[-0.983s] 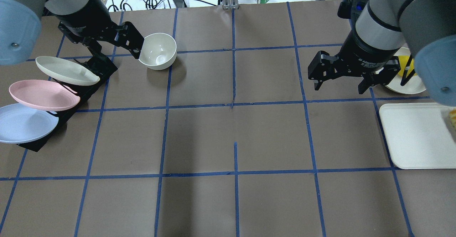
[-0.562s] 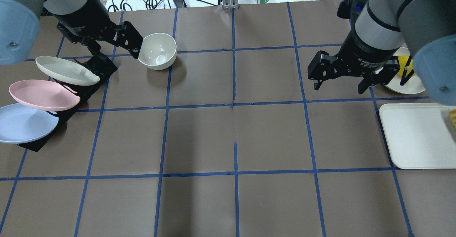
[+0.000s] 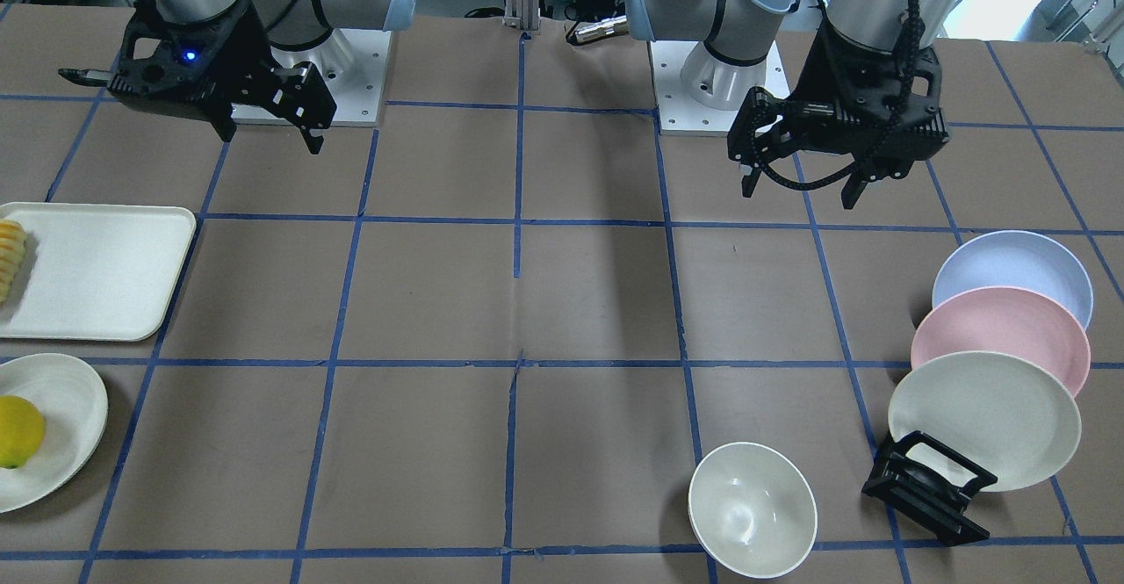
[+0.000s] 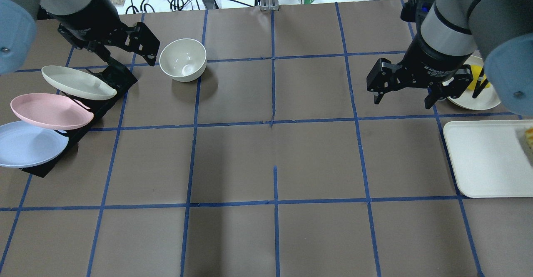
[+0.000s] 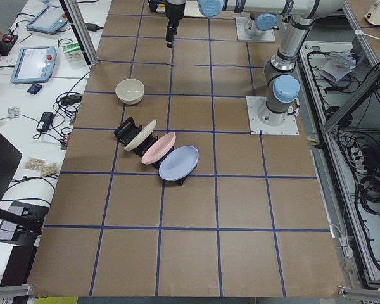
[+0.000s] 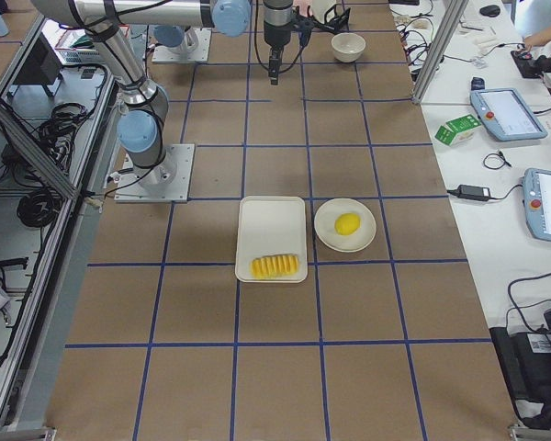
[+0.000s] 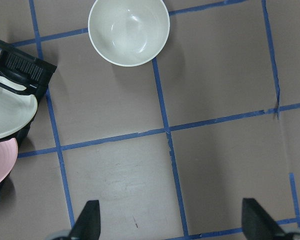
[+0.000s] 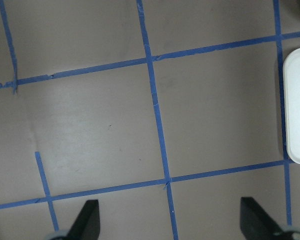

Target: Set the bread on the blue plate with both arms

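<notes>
Your bread [image 6: 275, 266] lies flat on the cream tray [image 6: 272, 220], at the tray's end farthest from the tabletop's middle. Its long axis runs straight across the tray's short side, one end toward the robot and the other toward your side, and the ridged orange-yellow top faces up. In the front-facing view only part of the bread [image 3: 10, 255] peeks in at the left edge. Just beside the tray sits a cream plate [image 6: 326, 237] with a yellow fruit [image 6: 347, 223] on it. The right gripper [image 4: 403, 102] hangs over bare brown tabletop [image 4: 233, 160], well apart from the bread. Its fingers [image 8: 90, 220] are spread wide with nothing between them, and only the tray's edge shows at the side of its wrist view. Look across the tabletop: the blue plate [image 3: 1010, 263] stands tilted in the black rack [image 3: 931, 487], in the slot nearest the robot. The pink plate [image 3: 1001, 329] and then a cream-white plate [image 3: 983, 417] stand behind it. A white bowl [image 3: 751, 509] sits upright near the rack's far end. The left gripper [image 3: 799, 193] hovers near the rack, apart from the plates, with its fingers [image 7: 90, 222] wide apart and holding nothing.
</notes>
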Robot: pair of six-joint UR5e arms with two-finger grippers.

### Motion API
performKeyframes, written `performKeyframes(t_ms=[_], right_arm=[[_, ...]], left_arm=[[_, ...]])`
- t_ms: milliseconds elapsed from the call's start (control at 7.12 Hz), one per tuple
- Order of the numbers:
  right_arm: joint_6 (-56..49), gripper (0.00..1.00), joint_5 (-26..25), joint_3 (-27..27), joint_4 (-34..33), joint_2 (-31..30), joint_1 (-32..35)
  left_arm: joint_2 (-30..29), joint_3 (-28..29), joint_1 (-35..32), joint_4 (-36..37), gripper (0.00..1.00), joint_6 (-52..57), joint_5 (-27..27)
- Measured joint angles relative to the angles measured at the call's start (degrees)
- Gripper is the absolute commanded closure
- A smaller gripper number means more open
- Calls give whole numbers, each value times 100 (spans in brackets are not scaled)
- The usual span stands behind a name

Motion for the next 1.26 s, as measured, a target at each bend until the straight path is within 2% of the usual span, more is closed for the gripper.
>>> performKeyframes(t_ms=[140,421,843,983,1264], right_arm=[[-188,0,2,3,5,25,-290],[-1326,0,-5,110,-35,76,-1254],[-2856,0,-8,413,-147,261,-2936],[-3281,0,-51,583,-516,420,-3379],[-4107,0,-518,765,-1467,846,-3982]], left_arm=[[9,36,292,5,0,7,-21],[16,66,1190,7,0,12,-39],[-78,43,3030,14,0,7,99],[-183,4,3600,143,0,14,320],[-450,-237,4046,765,0,22,1121]])
